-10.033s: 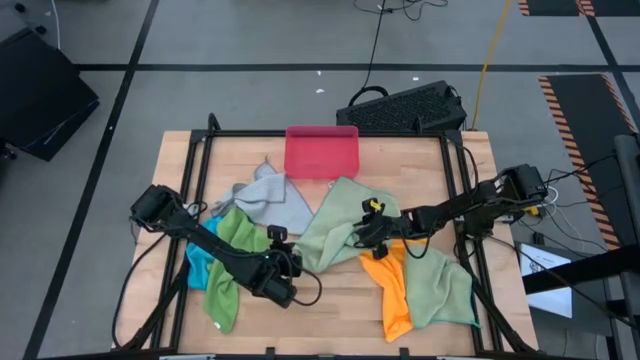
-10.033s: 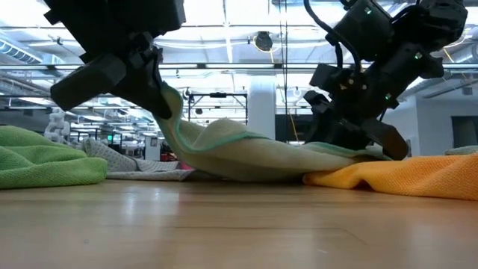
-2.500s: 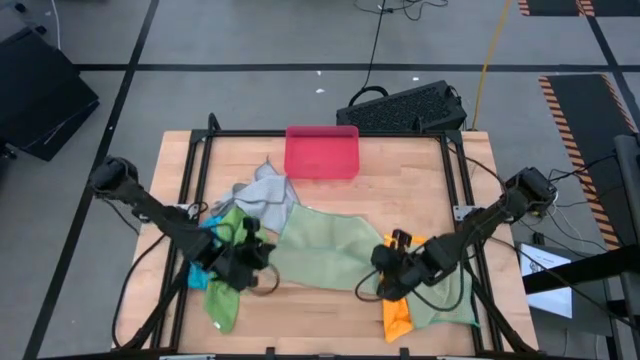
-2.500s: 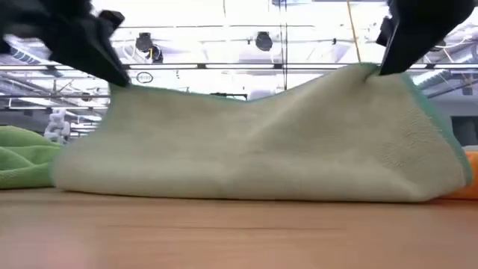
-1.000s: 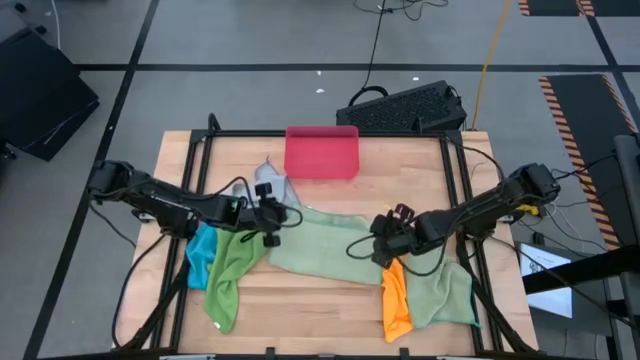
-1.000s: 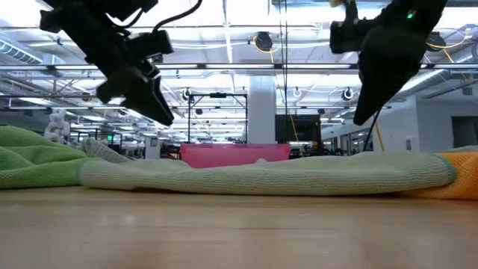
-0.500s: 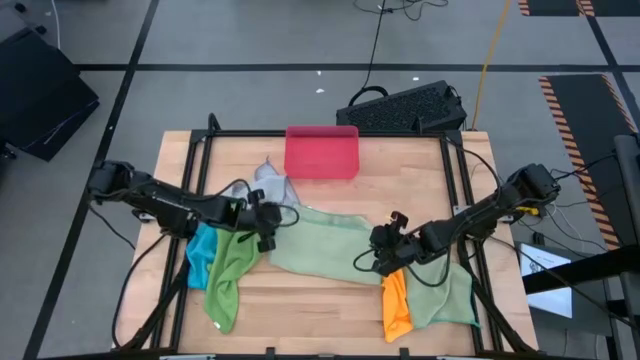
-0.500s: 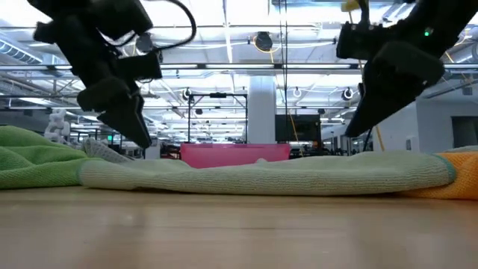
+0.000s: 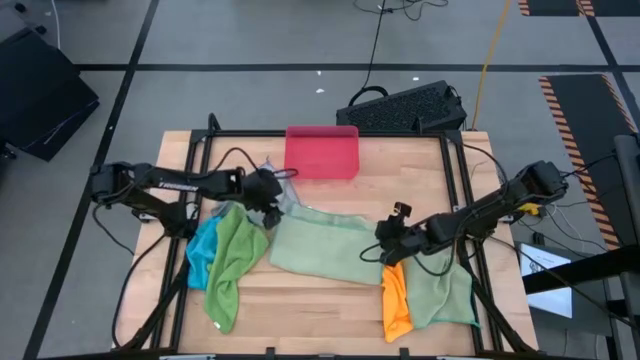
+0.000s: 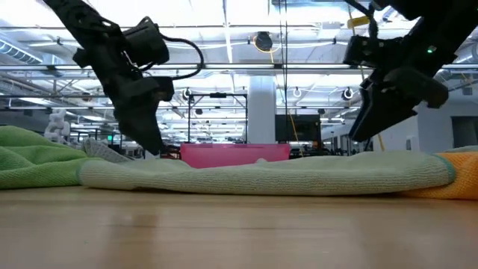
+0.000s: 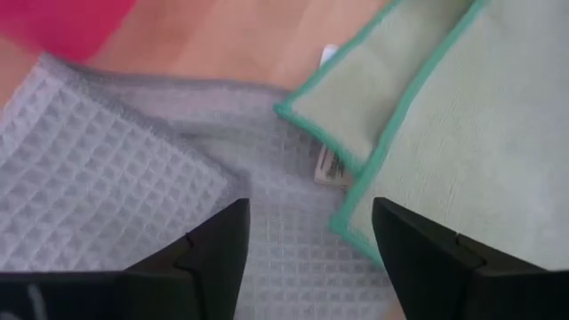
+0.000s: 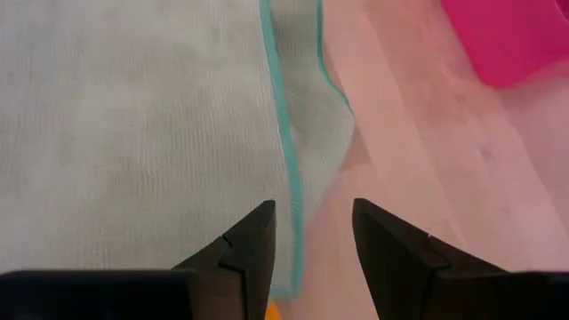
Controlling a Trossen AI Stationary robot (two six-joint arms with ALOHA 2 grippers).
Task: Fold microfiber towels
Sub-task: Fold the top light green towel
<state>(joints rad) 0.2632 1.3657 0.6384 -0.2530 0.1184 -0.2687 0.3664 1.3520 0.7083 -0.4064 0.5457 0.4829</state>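
Now that both arms have released it, the pale green microfiber towel point(image 9: 325, 247) lies folded mid-bench; left gripper point(image 9: 266, 196) and right gripper point(image 9: 392, 238) hover with jaws apart, empty, so one fold appears complete.

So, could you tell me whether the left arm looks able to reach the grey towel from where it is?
Probably yes: the left gripper hangs open right above the grey towel, nothing lies between them, and only the pale green towel's corner overlaps it.

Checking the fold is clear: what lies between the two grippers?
In the high view, only the folded pale green towel spans from the left gripper to the right gripper.
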